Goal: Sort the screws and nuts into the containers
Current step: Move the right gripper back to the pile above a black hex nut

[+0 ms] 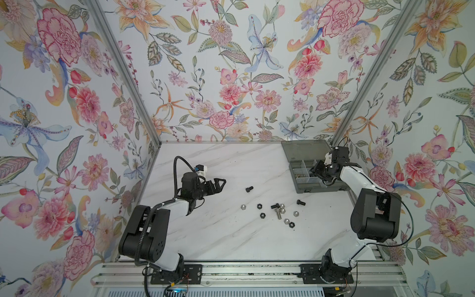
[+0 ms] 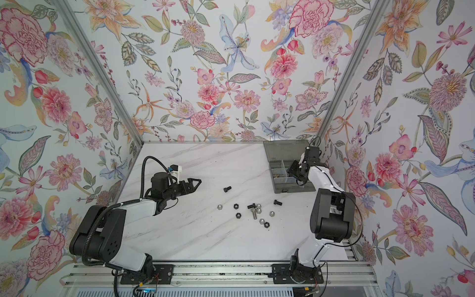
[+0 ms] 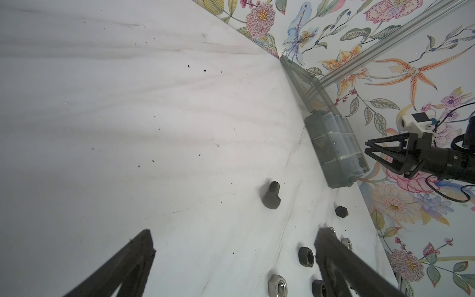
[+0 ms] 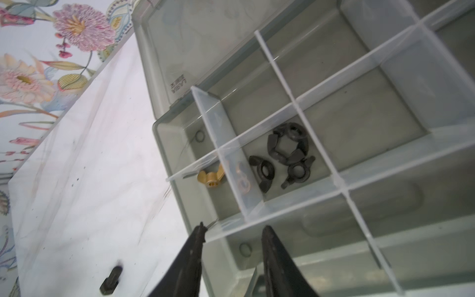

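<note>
Organiser box (image 1: 305,187) of smoky translucent plastic, at 2 o'clock on the marble table (image 1: 205,231), with its lid (image 1: 300,150) laid open flat toward 12 o'clock. Thin dividers split the box into cells. In the right wrist view one cell holds a brass winged nut (image 4: 209,177). The cell just across a divider holds a clump of black winged nuts (image 4: 285,151).

The right gripper (image 4: 234,228) hangs above the cells, jaws parted by a narrow gap with nothing between them. In both top views it hides the cells toward 3 o'clock. The left gripper (image 1: 223,183) sits at 9 o'clock, tips toward 3 o'clock, jaws spread wide and empty.

Loose hardware lies from the table's centre toward 5 o'clock, outside the box. From the left:
- a silver nut (image 1: 243,207)
- a lone black screw (image 1: 249,189)
- two black hex nuts (image 1: 259,206)
- a middle black screw (image 1: 275,206)
- a silver screw (image 1: 278,215)
- clustered silver nuts (image 1: 282,208)
- a low black hex nut (image 1: 291,225)
- a right black screw (image 1: 300,202)

In the left wrist view one finger (image 3: 347,262) crosses in front of this cluster.

Long axes:
- Lone black screw: 8-to-2, head at the 8 end.
- Middle black screw: near 9-to-3.
- Silver screw: near 12-to-6, head toward 12.
- Right black screw: about 10-to-4.
</note>
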Robot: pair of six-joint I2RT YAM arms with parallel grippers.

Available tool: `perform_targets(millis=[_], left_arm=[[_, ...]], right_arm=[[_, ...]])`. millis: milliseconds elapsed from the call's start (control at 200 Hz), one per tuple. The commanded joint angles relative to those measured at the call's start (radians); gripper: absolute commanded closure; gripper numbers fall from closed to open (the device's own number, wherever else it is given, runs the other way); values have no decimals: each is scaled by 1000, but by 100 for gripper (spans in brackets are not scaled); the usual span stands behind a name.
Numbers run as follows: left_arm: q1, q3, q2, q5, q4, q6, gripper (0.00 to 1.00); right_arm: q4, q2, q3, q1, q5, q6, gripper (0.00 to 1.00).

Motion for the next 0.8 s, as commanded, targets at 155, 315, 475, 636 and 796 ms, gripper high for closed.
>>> perform_targets(millis=[155,315,475,636,796], left_arm=[[-9,31,51,16,12,-10,1],[-10,37,57,16,10,-12,1],[-10,40,57,13,4,-13,1],[-13,38,53,7,3,-16,1],[-17,35,49,1,1,-16,1]], right_arm=[[-82,-134,-153,132,-68,-65,58],[-84,-177,-209,226,-78,-75,58],[-83,-177,-225,317,-62,-54,57],[-83,-141,-201,433,-11,-9,56],[-83,-71,-152,556,69,49,54]])
